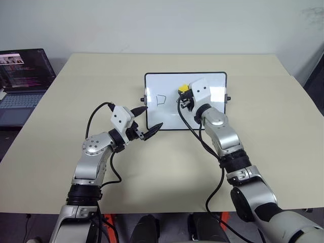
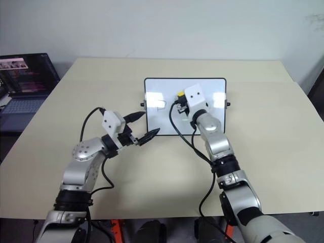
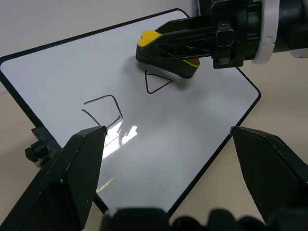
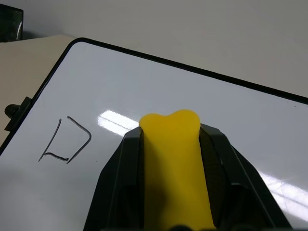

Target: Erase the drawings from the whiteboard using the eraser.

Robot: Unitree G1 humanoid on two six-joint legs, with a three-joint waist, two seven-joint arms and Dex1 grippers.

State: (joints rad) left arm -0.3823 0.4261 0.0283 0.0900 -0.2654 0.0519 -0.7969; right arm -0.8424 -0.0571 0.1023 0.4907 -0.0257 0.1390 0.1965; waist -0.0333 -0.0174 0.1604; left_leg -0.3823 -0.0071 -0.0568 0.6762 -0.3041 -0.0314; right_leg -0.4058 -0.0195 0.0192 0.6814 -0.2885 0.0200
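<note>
The whiteboard (image 1: 167, 115) stands tilted at the middle of the table, black-framed with side knobs. A rough square drawing (image 1: 161, 99) sits on its left part, and a triangle drawing (image 3: 156, 83) lies to the right of the square, just under the eraser. My right gripper (image 1: 184, 97) is shut on the yellow eraser (image 1: 183, 89), which presses against the board's middle; in the right wrist view the eraser (image 4: 175, 163) is squeezed between the two black fingers. My left gripper (image 1: 150, 117) is open at the board's lower left corner, holding nothing.
An open laptop (image 1: 23, 81) sits at the table's far left edge. The beige table (image 1: 152, 167) spreads wide around the board. Cables loop from both wrists over the near part of the table.
</note>
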